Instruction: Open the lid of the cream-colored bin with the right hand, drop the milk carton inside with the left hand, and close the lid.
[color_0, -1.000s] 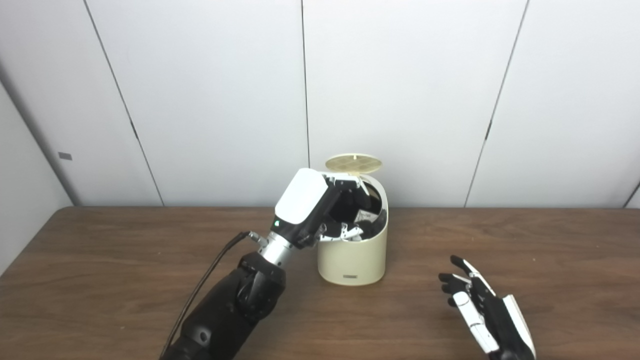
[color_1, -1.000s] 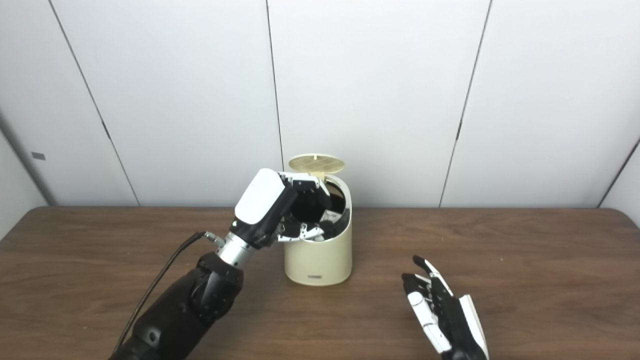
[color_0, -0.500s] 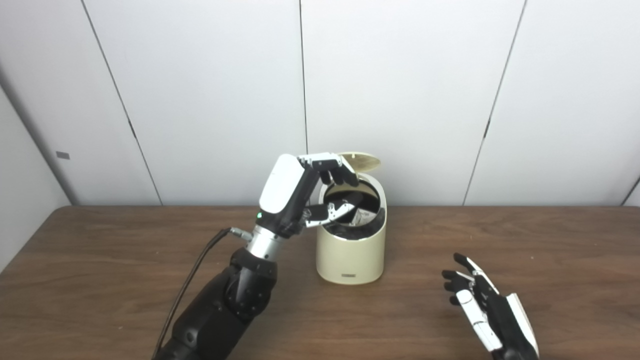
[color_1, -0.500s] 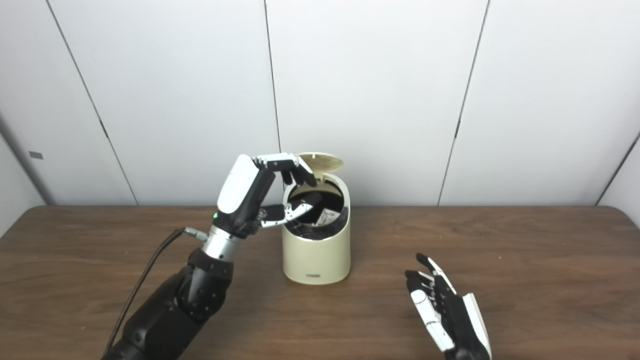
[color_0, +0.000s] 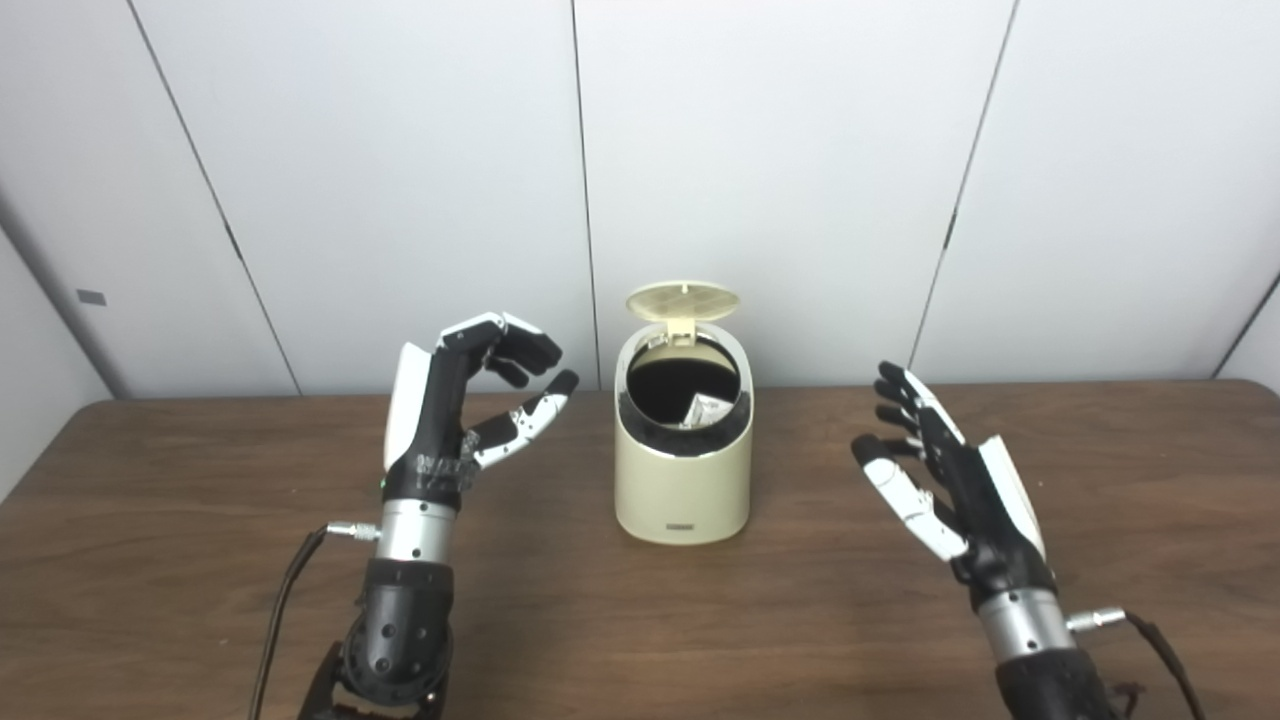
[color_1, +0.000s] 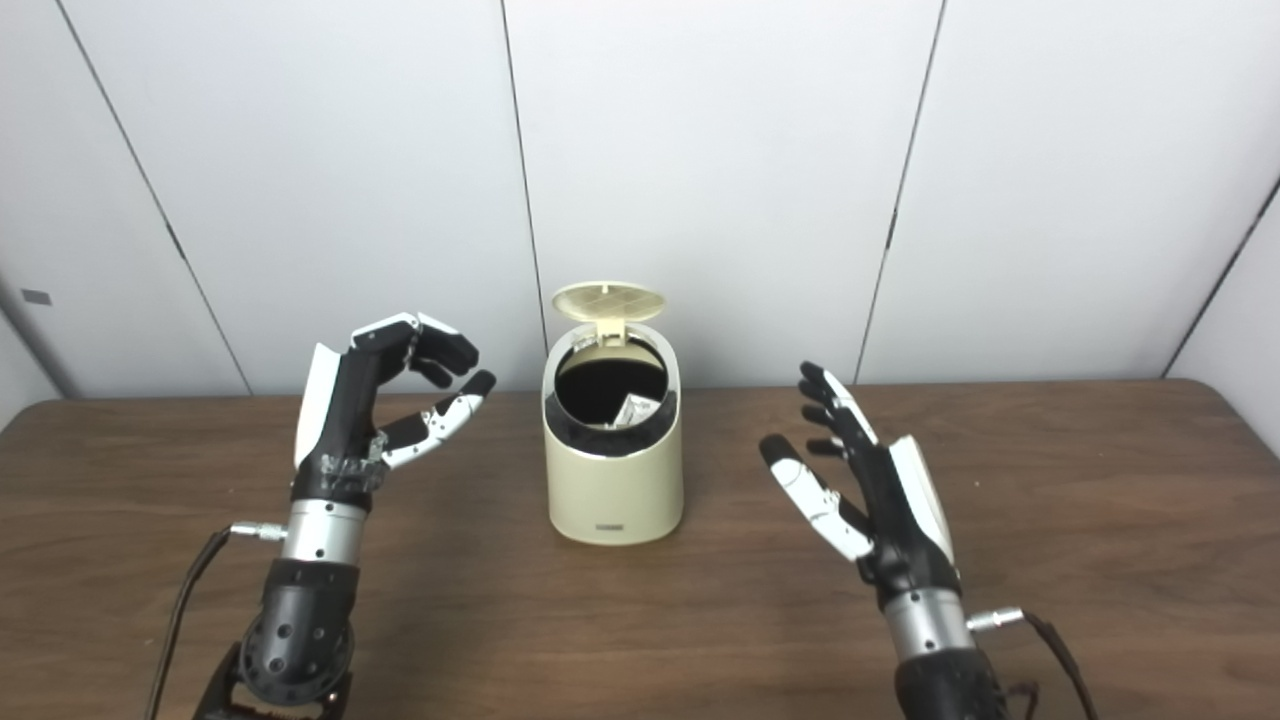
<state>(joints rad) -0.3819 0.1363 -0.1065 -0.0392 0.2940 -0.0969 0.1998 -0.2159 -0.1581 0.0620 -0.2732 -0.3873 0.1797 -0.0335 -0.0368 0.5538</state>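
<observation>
Lid (color_0: 683, 300) stands flipped up behind the cream-colored bin (color_0: 683, 490) at frame centre on the worktop (color_0: 200, 600); milk carton (color_0: 706, 408) lies inside. Both robot hands, left (color_0: 455, 410) and right (color_0: 945, 480), hang empty, fingers apart. Light hinged plastic (probably) wants a gentle push at its front edge.

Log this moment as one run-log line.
lid: up | milk carton: inside bin | left hand: empty, open | right hand: open | pending: close lid
</observation>
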